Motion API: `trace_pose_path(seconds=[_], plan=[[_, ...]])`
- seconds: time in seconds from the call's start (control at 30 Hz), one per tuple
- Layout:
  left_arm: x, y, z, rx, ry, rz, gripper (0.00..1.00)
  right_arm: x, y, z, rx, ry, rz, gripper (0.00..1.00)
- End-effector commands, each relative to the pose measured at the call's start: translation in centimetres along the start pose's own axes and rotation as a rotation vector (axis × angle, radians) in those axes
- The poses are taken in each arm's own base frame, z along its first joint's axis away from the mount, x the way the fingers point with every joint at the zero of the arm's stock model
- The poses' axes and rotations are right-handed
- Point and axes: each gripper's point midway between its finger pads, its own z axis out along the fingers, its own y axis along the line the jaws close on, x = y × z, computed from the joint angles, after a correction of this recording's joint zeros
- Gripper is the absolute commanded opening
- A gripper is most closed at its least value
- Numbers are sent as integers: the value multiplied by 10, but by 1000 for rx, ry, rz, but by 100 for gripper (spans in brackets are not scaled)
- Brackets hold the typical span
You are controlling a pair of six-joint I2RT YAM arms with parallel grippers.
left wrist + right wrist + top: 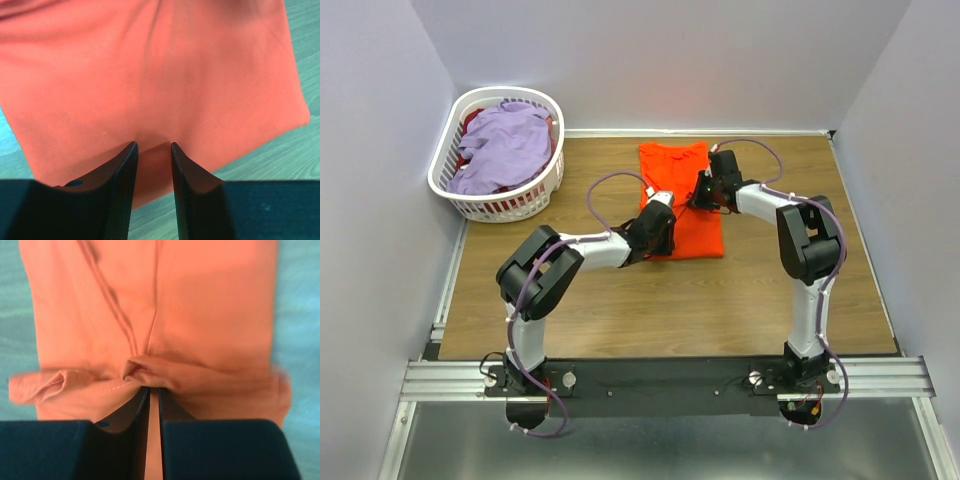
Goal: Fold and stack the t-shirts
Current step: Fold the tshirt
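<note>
The orange t-shirt [675, 165] lies folded into a narrow strip on the wooden table [620, 300], a little behind its middle. My left gripper [660, 225] sits at the strip's near left edge. In the left wrist view its jaws stand apart, tips [152, 145] down on flat orange cloth [150, 75], with nothing pinched between them. My right gripper [702, 198] is at the strip's middle. The right wrist view shows it [154, 389] shut on a bunched fold of the orange cloth [210, 300]. A lavender t-shirt [505, 145] lies in the basket.
The white slotted laundry basket [510, 208] stands at the back left corner, with some red cloth [473, 122] under the lavender one. Grey walls close in the table on the left, back and right. Purple cables loop over both arms.
</note>
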Motion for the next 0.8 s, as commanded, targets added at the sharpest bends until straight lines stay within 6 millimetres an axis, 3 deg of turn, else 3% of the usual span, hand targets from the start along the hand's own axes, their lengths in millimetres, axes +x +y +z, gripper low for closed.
trace_pose_path(seconds=[0.0,0.1,0.2,0.3,0.4,0.43,0.5,0.53,0.63,0.77], plan=[[70,15,-14,-36,223,21,41,-40,-11,12,23,-82,0,18],[75,11,-25,-11,236,27,41,-64,4,0,-35,-115,-22,19],[88,5,-42,32,267,26,41,-65,26,-24,-126,-109,-46,19],[101,-2,-56,68,295,21,42,-56,35,-43,-171,-95,-42,20],[99,-12,-81,108,262,2,45,-30,59,-70,-271,-51,-79,22],[91,-12,-86,107,231,-10,47,-23,79,-84,-326,-49,-116,22],[80,-12,-98,107,176,-39,49,7,88,-89,-365,6,-139,23],[62,-17,-111,127,111,-54,50,23,103,-95,-422,41,-159,23],[34,-10,-126,92,-6,-105,51,53,128,-104,-532,106,-175,23],[20,0,-139,86,-62,-177,51,85,146,-95,-588,179,-170,23]])
